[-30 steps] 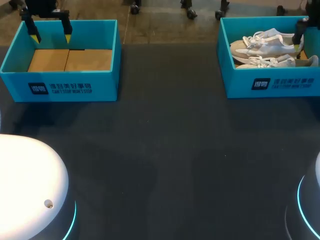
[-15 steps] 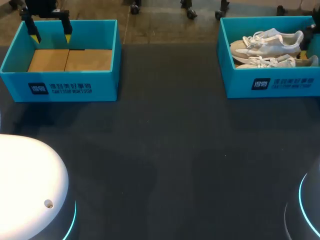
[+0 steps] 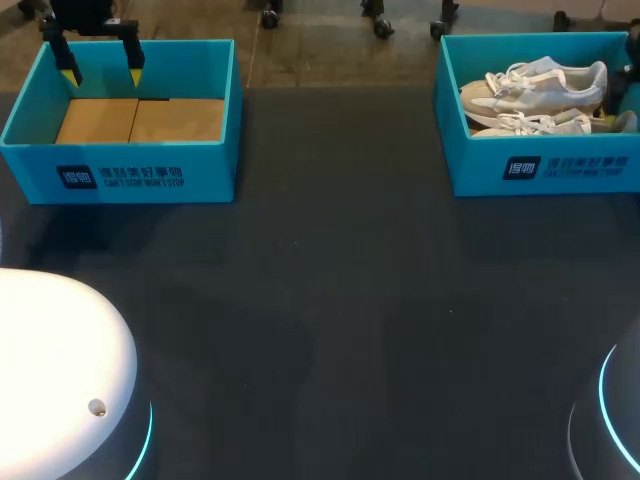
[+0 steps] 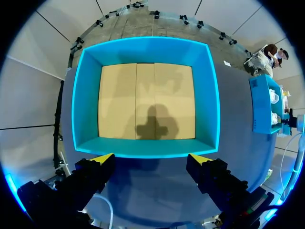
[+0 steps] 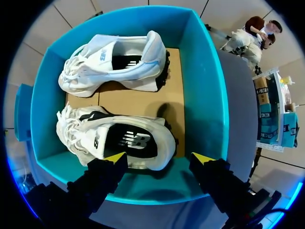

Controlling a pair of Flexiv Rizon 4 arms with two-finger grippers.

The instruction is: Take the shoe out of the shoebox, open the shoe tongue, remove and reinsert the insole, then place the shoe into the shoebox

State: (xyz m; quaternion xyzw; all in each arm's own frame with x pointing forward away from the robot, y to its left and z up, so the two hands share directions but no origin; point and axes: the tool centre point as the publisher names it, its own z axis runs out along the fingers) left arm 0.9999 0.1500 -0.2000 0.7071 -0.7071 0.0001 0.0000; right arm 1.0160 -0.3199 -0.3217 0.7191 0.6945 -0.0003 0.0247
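Far-right shoebox, holding two white sneakers: my right pincer hangs wide open over the heel of the nearer sneaker, apparently placed to lift it out; my left pincer, also open, hangs idle above the far-left shoebox.

Even overhead light falls on the dark desk, which looks dim. The left gripper throws a soft shadow onto the cardboard floor of the empty box. A white arm base glares at the desk's near left corner.
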